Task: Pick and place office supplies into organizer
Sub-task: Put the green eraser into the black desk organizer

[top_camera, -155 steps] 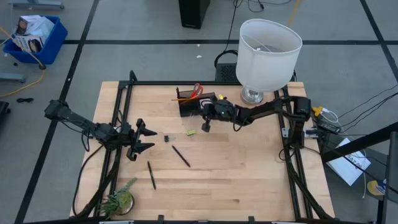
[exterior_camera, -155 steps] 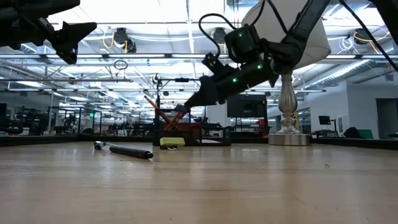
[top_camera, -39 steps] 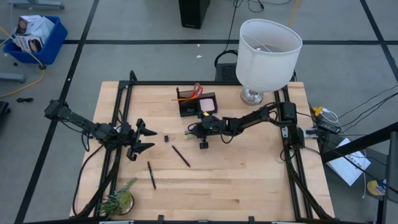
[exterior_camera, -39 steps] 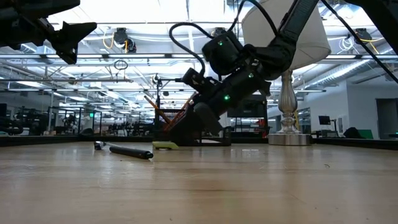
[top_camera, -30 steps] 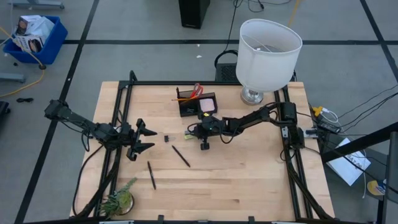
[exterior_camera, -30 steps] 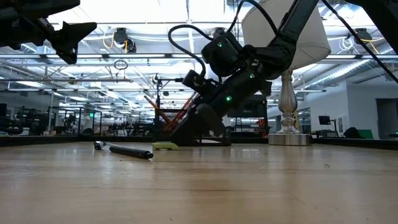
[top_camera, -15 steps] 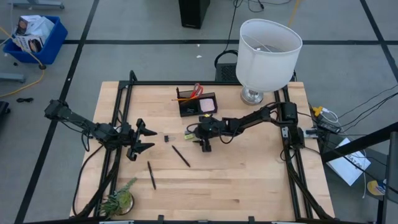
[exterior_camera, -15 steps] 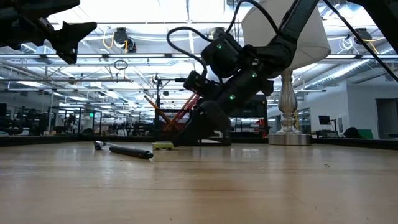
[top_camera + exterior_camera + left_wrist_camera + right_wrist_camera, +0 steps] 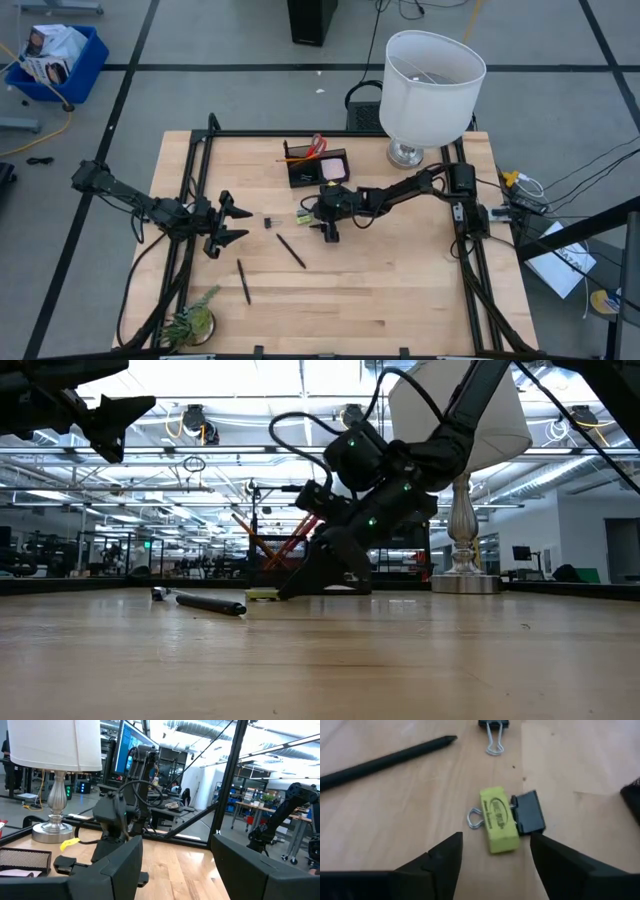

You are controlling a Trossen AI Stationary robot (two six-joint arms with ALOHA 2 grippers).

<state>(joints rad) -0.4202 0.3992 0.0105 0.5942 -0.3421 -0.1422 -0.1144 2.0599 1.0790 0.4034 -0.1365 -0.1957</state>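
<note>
Yellow-green eraser [image 9: 498,826] with black clip [image 9: 529,812] touching it lies flat; we see right pincer [image 9: 492,851] spread wide above.

pens [image 9: 291,251]: 2 are counted | binder clips [image 9: 529,813]: 2 | eraser [image 9: 498,819]: 1 | organizer [image 9: 317,167]: 1 | lamp [image 9: 432,75]: 1 | plant [image 9: 194,318]: 1

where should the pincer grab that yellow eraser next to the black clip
Probably from above, across the two long sides of the eraser, near one end. It lies flat, and a black binder clip crowds the middle of one long side, so keep away from that. The right pincer hovers open just short of it.
</note>
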